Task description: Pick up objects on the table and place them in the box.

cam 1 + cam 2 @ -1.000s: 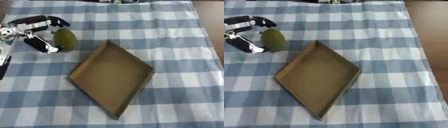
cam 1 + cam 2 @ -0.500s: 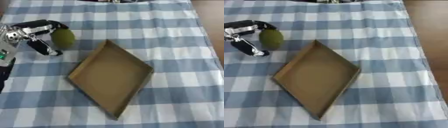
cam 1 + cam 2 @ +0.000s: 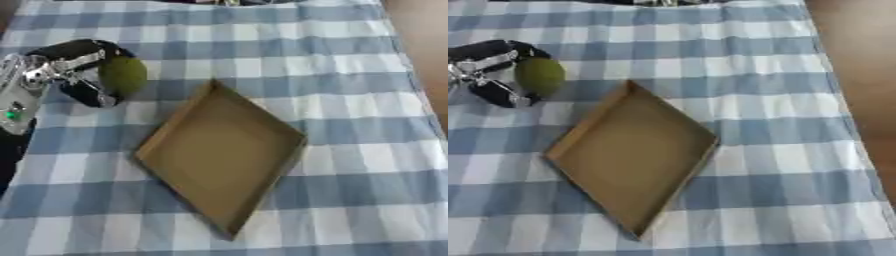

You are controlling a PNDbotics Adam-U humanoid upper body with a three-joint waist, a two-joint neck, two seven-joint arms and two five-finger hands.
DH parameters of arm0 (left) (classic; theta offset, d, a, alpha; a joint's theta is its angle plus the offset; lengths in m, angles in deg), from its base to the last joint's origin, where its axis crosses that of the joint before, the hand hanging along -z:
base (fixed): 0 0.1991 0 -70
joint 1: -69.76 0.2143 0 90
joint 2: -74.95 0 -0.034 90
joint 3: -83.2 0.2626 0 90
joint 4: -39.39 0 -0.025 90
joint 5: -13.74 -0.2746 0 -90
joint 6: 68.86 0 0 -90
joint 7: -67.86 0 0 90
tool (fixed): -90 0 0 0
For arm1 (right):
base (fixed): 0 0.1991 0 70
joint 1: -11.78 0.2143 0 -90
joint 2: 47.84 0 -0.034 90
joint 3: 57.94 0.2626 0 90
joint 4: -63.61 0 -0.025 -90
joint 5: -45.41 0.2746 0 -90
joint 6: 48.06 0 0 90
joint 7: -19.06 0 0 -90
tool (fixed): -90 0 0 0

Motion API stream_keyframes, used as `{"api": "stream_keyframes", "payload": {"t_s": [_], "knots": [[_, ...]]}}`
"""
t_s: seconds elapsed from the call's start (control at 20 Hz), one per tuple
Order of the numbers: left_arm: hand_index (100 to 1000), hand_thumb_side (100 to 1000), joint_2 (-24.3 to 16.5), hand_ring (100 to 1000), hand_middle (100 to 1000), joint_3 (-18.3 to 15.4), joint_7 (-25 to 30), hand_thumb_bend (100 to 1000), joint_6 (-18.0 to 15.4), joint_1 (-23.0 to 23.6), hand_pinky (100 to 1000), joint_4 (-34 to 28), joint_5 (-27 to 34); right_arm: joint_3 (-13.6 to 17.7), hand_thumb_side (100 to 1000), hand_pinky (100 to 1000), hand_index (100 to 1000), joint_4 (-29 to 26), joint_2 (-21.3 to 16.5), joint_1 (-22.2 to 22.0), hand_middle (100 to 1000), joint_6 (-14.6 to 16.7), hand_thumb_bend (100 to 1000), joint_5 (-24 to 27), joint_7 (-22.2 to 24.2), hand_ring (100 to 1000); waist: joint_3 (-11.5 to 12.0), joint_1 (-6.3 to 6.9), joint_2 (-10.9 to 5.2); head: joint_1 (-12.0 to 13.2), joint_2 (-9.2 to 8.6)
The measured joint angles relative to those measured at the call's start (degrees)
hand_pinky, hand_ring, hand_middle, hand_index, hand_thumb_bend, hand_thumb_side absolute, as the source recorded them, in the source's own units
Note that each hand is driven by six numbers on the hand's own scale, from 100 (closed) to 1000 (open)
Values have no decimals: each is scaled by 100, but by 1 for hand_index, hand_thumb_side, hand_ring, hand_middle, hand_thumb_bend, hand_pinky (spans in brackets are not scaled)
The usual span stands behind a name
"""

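Observation:
A round green fruit (image 3: 123, 75) sits at the left of the blue checked cloth, with my left hand (image 3: 74, 70) curled round its left side, fingers above and thumb below. The fruit is just beyond the upper-left rim of the shallow brown cardboard box (image 3: 220, 152), which lies skewed like a diamond in the middle with nothing in it. My left forearm (image 3: 17, 102) runs down the left edge. My right hand shows in neither view.
The checked cloth (image 3: 350, 75) covers the table; bare brown surface (image 3: 859, 60) shows past its right edge. A few dark things (image 3: 219, 2) sit at the far edge.
My left hand has closed round the green fruit and shifted slightly right toward the box. The camera has hardly moved.

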Motion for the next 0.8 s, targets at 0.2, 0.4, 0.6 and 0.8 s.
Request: {"api": "stream_keyframes", "payload": {"t_s": [0.2,0.4,0.6,0.8], "knots": [[845,100,5,745,731,2,-268,118,-59,-1,674,34,-94,0,470,817,800,0,1,-3,668,-2,100,3,27,740,-3,0,0,1,0],[813,100,5,694,690,3,-388,100,-105,-8,617,34,-117,-1,470,816,800,0,2,-5,668,-2,100,18,45,739,-4,0,0,3,0],[747,100,5,539,536,19,-680,100,-162,-15,488,25,-352,-1,470,816,801,1,4,-12,663,-4,100,48,62,736,-5,0,0,1,0],[680,100,5,491,504,59,-1307,100,-293,-15,427,-28,-677,-1,470,816,802,2,5,-45,660,-12,100,66,72,734,8,-2,0,-28,4]]}}
